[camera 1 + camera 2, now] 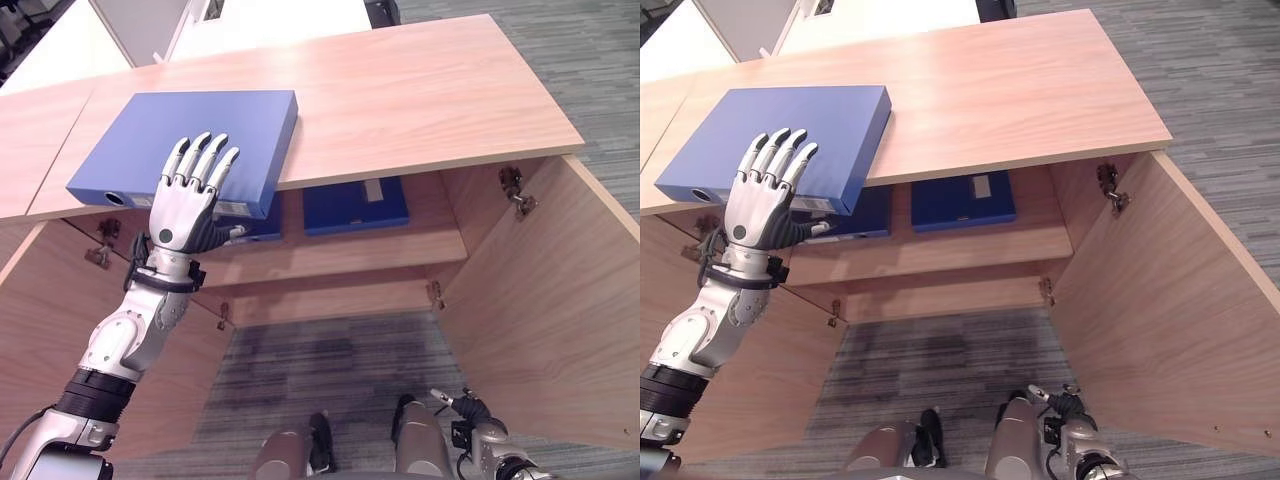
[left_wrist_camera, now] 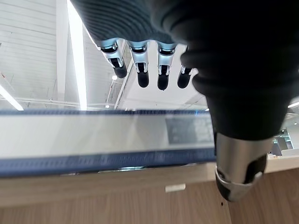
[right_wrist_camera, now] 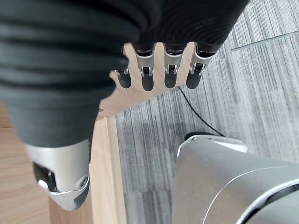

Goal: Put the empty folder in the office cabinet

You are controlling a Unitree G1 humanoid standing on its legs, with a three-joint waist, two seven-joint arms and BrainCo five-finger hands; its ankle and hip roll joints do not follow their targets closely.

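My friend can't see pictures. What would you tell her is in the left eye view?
The robot's left hand hovers with straight fingers over a blue folder that sits on top of a wooden cabinet, jutting past its front edge. Below, the cabinet's doors stand open, and two more blue folders lie flat on the shelf inside.

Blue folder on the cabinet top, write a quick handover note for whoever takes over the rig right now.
Left hand: open, straight fingers held over the near edge of the blue folder, thumb under that edge.
Right hand: open, idle, low beside the open right door.
The folder lies flat on the cabinet top, overhanging its front edge. Both doors are open; two blue binders lie on the inner shelf.
Done: doors open. Left: grip the folder and place it inside.
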